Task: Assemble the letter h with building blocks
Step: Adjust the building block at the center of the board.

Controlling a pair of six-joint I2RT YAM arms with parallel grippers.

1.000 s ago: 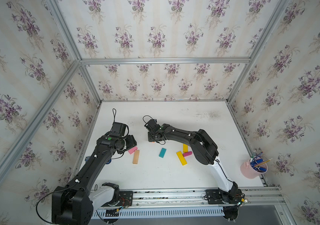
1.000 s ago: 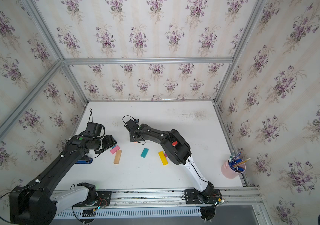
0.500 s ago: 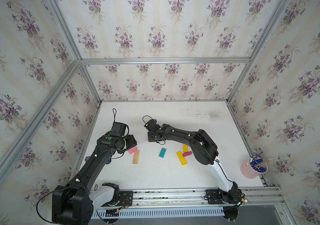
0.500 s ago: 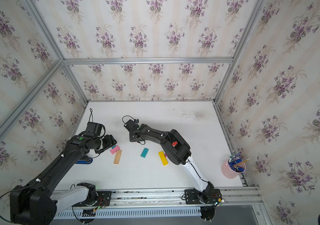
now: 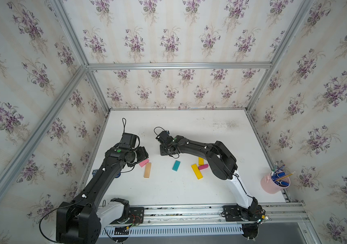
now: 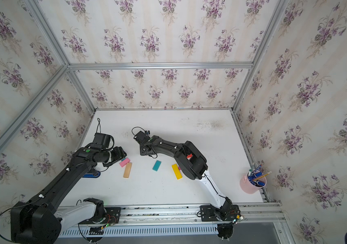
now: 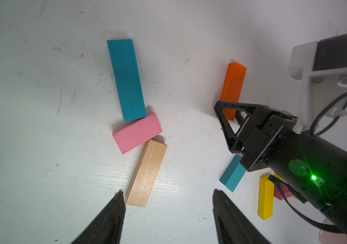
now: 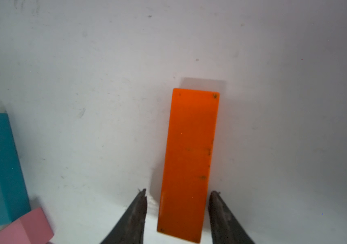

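An orange block lies flat on the white table, and my right gripper stands open astride its near end, with a gap showing on one side. In both top views that gripper hides the block. My left gripper is open and holds nothing; one fingertip is beside the end of a plain wood block. The wood block touches a pink block, which touches a long teal block. A short teal block, a yellow one, an amber one and a magenta one lie mid-table.
A pink cup of pens stands at the front right, near the table edge. A blue round object lies under the left arm by the left wall. A red block peeks out beside the right arm's elbow. Metal rails run along the front.
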